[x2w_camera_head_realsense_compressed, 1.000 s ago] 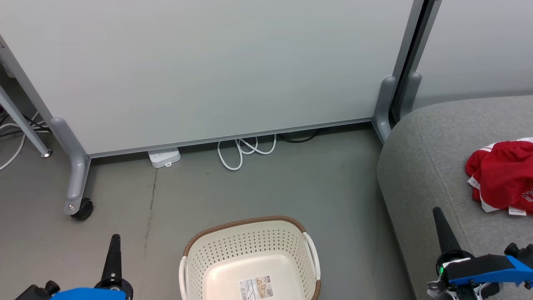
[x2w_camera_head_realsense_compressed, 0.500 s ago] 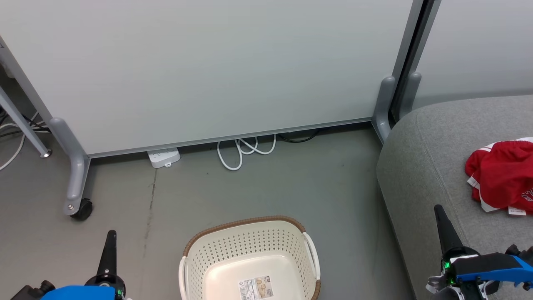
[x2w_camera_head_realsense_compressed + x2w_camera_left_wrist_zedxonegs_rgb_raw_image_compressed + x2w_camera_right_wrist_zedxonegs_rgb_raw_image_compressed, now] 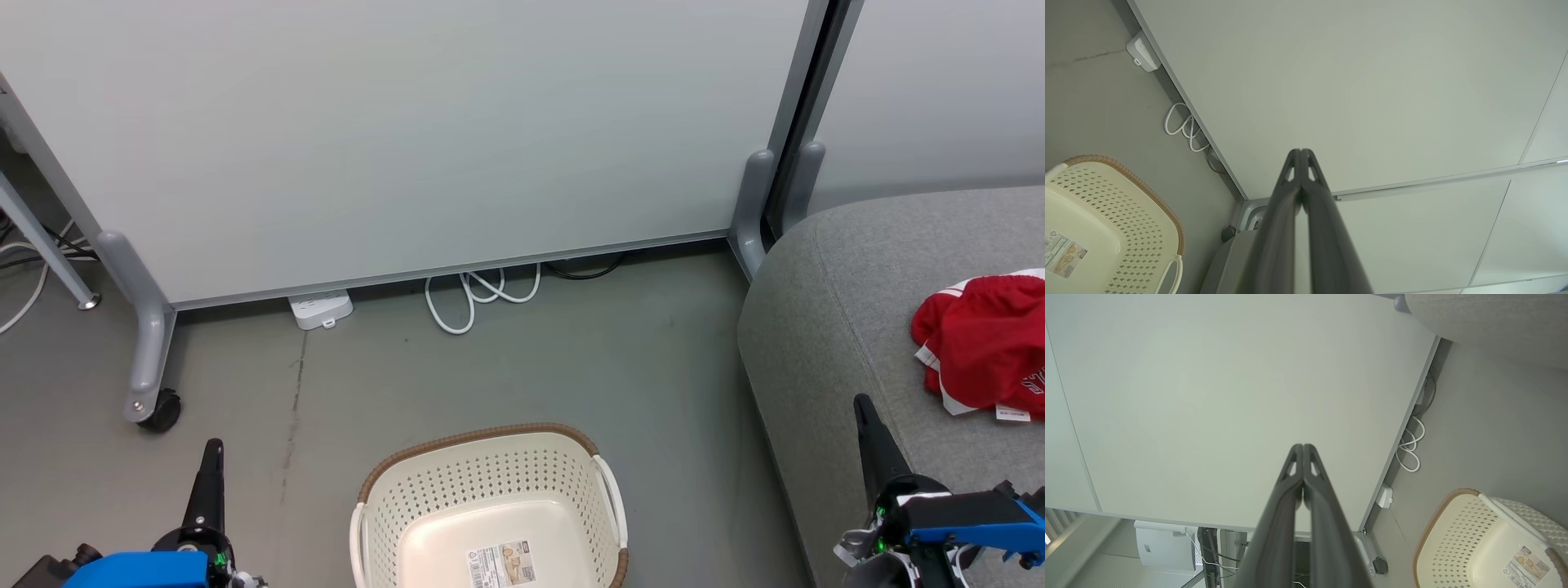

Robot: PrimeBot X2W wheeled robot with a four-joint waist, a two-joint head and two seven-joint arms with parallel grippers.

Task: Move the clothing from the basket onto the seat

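The bright red soft fabric clothing with white trim and a small white tag (image 3: 980,343) lies bunched on the large grey upholstered seat with rounded edges (image 3: 833,327), at the right edge of the head view. It may be one garment or several heaped together; the folds make that hard to tell. The seat's rounded corner also shows at the top of the right wrist view (image 3: 1494,322).

The small cream-white perforated plastic basket with a brown woven-look rim (image 3: 473,434) stands on the grey floor (image 3: 571,367), just left of the seat and apart from it. Its bare bottom carries a printed paper label (image 3: 500,563) (the print is too small to read). Part of the basket appears in both wrist views (image 3: 1126,228) (image 3: 1453,539).

The left end effector (image 3: 214,449) hangs over the floor to the left of the basket. Its two dark fingers are pressed flat together (image 3: 1301,153) and grip nothing. The right end effector (image 3: 862,408) sits over the seat's near edge, well short of the clothing. Its fingers are likewise closed tip to tip on nothing (image 3: 1303,448).

Behind the basket stands a pale partition panel (image 3: 408,122) on grey legs. A white power strip (image 3: 321,308) and a looped white cable (image 3: 478,296) lie along its foot.
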